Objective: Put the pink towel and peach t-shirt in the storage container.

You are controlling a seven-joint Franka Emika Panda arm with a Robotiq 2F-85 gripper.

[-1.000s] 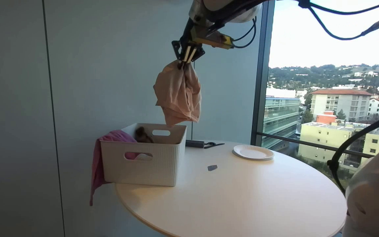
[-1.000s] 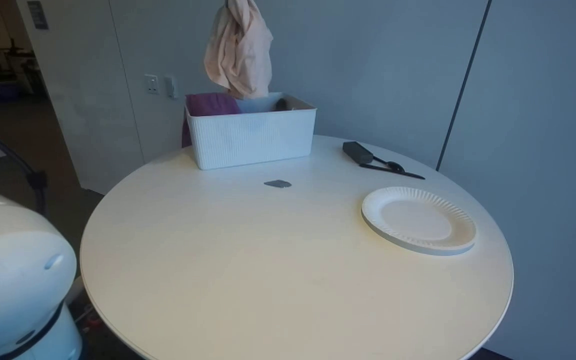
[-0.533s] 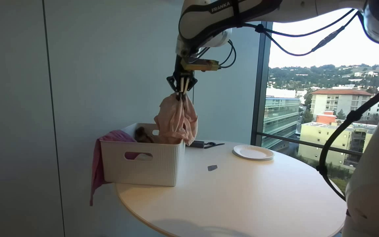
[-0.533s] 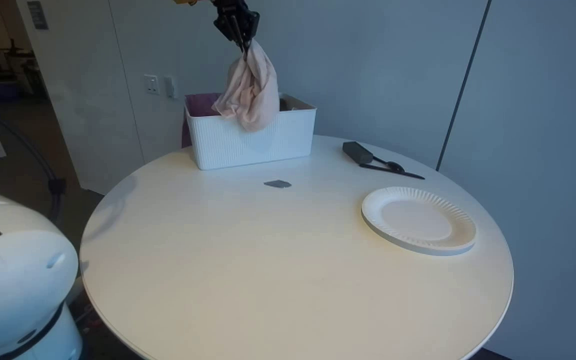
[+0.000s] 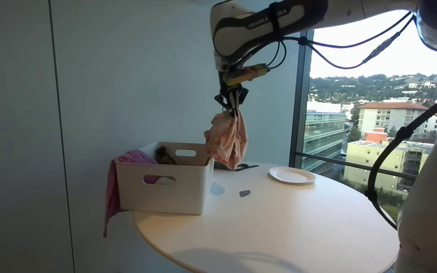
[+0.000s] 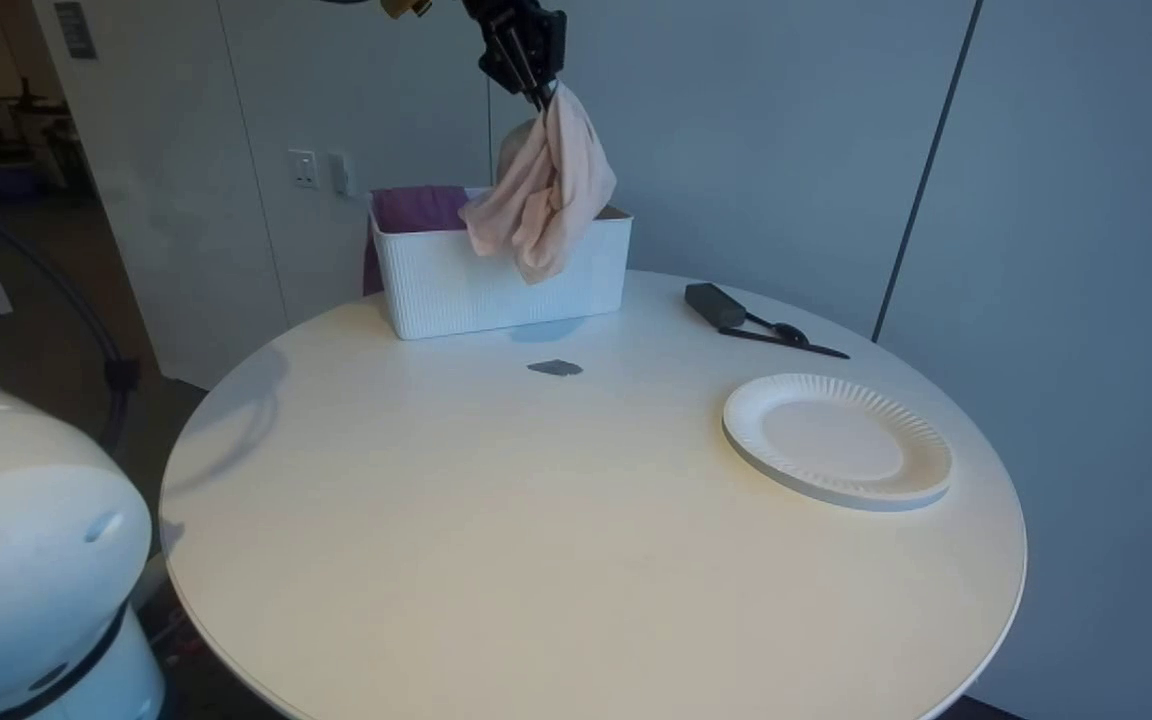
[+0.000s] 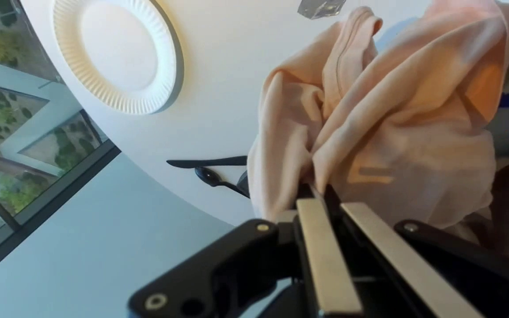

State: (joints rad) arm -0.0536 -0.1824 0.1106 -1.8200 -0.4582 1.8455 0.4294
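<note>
The peach t-shirt [image 5: 227, 140] hangs bunched from my gripper [image 5: 234, 113], which is shut on its top. In an exterior view the shirt [image 6: 556, 205] overlaps the near long wall of the white storage container [image 6: 446, 295]. In an exterior view it hangs mostly past the container's [image 5: 161, 203] table-side rim. Its shadow lies on the table beside that wall. The pink towel [image 5: 137, 156] is partly inside the container and drapes over its far end, hanging below the table top. In the wrist view the shirt [image 7: 382, 132] spreads ahead of my gripper [image 7: 317, 192] and covers most of the container.
A brown object [image 5: 164, 155] sits in the container. A white paper plate [image 6: 841, 440], black utensils [image 6: 786, 340] with a dark block [image 6: 716, 303], and a small grey piece [image 6: 556, 368] lie on the round table [image 6: 536, 560]. A wall stands behind the container.
My gripper has come down with the t-shirt, then shifted right in both exterior views. The shirt has moved from above the container to its table-side rim. Container and towel have not moved.
</note>
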